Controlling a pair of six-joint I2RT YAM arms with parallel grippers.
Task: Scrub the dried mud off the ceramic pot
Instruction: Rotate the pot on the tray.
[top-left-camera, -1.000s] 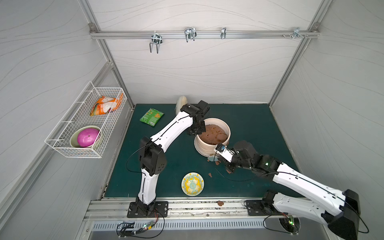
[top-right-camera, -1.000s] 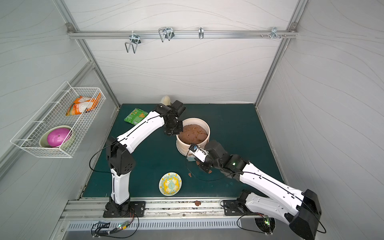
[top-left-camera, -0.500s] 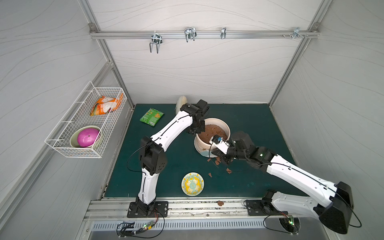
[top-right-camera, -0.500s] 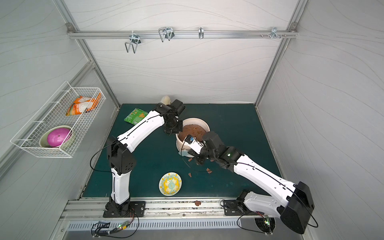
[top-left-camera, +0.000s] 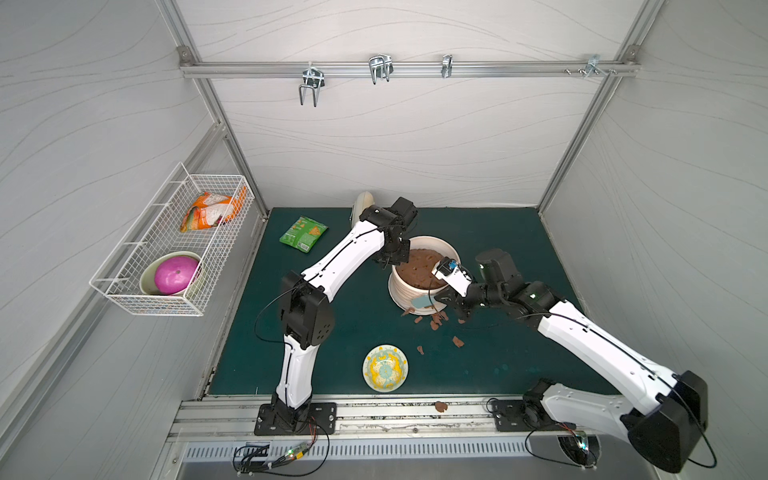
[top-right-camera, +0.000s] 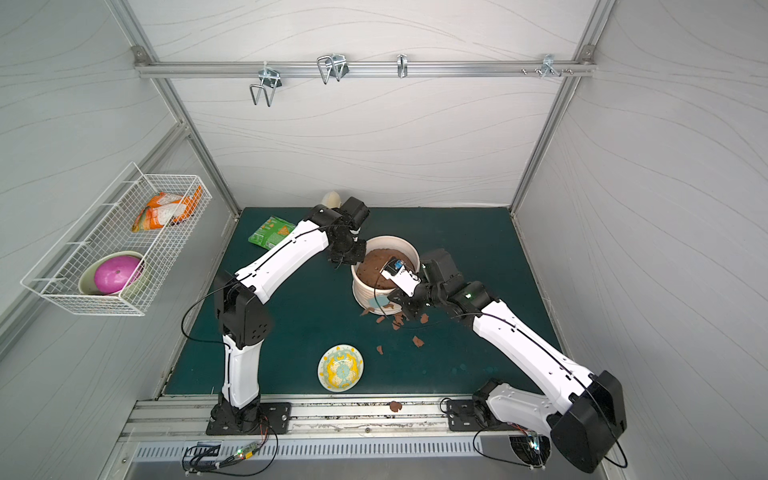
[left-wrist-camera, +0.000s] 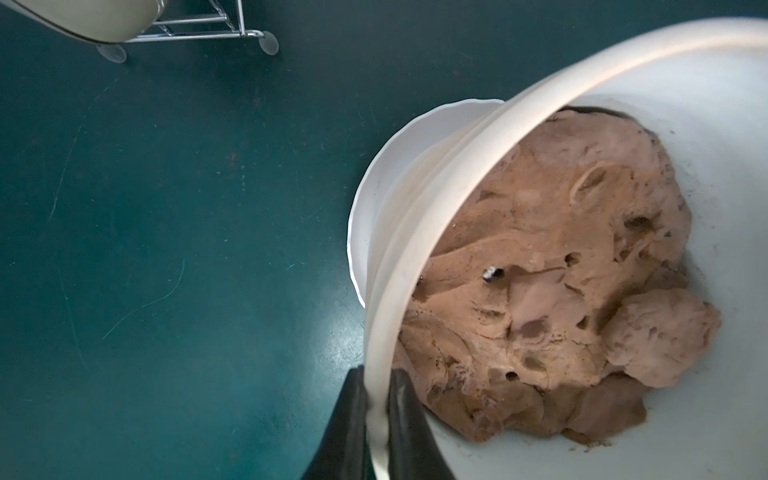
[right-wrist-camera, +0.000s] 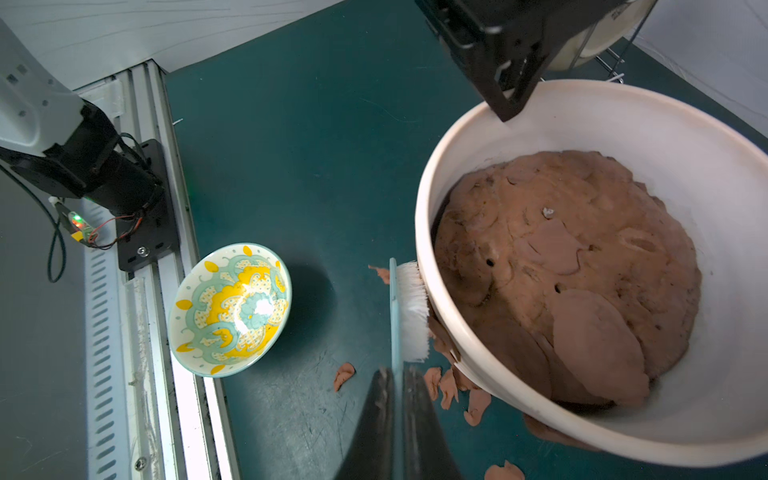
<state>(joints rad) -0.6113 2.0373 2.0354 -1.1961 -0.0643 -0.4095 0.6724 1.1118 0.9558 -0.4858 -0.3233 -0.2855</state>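
The cream ribbed ceramic pot (top-left-camera: 432, 240) (top-right-camera: 390, 239) stands mid-mat, filled with brown soil (right-wrist-camera: 573, 266). At its far-left side my left gripper (left-wrist-camera: 376, 372) (top-left-camera: 395, 255) is shut on the pot rim (left-wrist-camera: 415, 257), one finger inside and one outside. My right gripper (right-wrist-camera: 397, 372) (top-left-camera: 442, 299) is shut on the handle of a light-blue brush (right-wrist-camera: 409, 307) (top-left-camera: 422, 301). Its white bristles press on the pot's front wall (right-wrist-camera: 428, 232). Dried mud flakes (right-wrist-camera: 442, 340) cling there, and several loose ones (top-left-camera: 436, 322) (top-right-camera: 399, 322) (right-wrist-camera: 345, 374) lie on the mat below.
A yellow-patterned dish (top-left-camera: 385, 368) (right-wrist-camera: 230, 309) sits near the front rail (top-left-camera: 374, 415), where one flake (top-left-camera: 440, 405) lies. A green packet (top-left-camera: 303, 232) and a plate in a rack (top-left-camera: 361, 203) are at the back. A wire basket (top-left-camera: 174, 249) hangs on the left wall.
My right arm has shifted along the pot's front wall with the brush against it, and more flakes now lie on the mat. The left gripper has kept its hold on the rim.
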